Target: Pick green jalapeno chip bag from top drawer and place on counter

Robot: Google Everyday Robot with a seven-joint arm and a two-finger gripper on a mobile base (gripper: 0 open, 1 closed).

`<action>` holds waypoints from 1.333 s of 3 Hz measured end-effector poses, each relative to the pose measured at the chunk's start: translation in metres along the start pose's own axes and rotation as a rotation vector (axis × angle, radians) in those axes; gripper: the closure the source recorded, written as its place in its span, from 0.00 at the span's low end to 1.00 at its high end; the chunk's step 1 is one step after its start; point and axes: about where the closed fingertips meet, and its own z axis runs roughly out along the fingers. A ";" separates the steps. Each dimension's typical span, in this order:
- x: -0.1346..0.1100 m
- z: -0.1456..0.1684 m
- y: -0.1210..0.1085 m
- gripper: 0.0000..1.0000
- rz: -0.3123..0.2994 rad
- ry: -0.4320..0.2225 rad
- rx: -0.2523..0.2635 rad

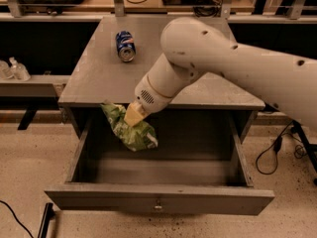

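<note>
The matte grey bench [94, 81] carries a blue soda can [125, 45] lying on its side. Just below the bench's front edge hangs the green jalapeno chip bag [133, 133], clenched near its upper part by the tool [134, 114], clear of the floor of the open top drawer [208, 198]. Its crinkled glossy foil is likely light, soft, slippery and crushable, so a pinch at the flat upper seam seems safest.

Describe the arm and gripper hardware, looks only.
The arm has smooth off-white rounded shells with small dark dots and a thin band near the wrist; no cables show on it. The gripper, at the chip bag above the drawer, is pale yellow and blocky.
</note>
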 end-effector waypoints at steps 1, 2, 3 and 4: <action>0.000 -0.076 -0.052 1.00 -0.067 0.006 0.031; 0.001 -0.090 -0.099 1.00 -0.071 0.112 0.029; 0.001 -0.093 -0.137 1.00 -0.052 0.239 0.025; -0.036 -0.138 -0.166 1.00 -0.069 0.229 0.140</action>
